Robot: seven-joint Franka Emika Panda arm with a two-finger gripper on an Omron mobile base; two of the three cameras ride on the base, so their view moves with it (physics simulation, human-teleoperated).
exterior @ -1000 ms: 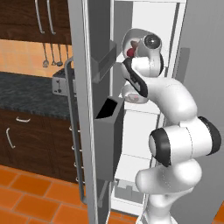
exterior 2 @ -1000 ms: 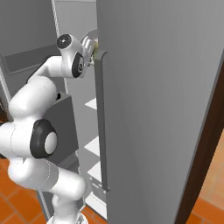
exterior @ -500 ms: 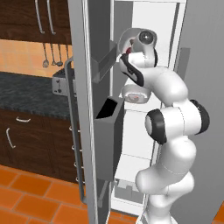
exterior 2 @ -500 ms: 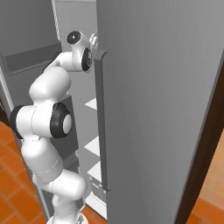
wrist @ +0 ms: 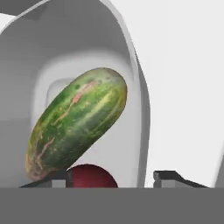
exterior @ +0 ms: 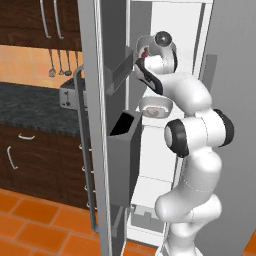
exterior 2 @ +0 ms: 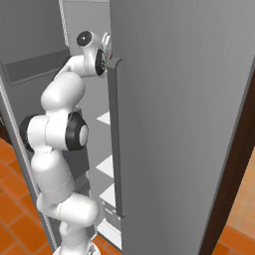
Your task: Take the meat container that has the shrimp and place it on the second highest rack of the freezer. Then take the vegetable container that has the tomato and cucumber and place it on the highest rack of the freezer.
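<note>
In the hand view the white vegetable container lies close in front, holding the mottled green cucumber and the red tomato under it. My gripper is open, its fingertips standing on either side of the container's right wall without pressing it. From the left base view my gripper reaches in at the top of the freezer, at the highest rack. Lower down, the meat container with the shrimp rests on the second highest rack.
The freezer's open door with its grey door bins stands just left of the arm. A tall grey door with a long handle closes the right side. Lower white shelves sit below. A dark counter lies to the left.
The jaws have opened off the vegetable container's wall. The hand has risen slightly inside the freezer's top and the arm has straightened upward.
</note>
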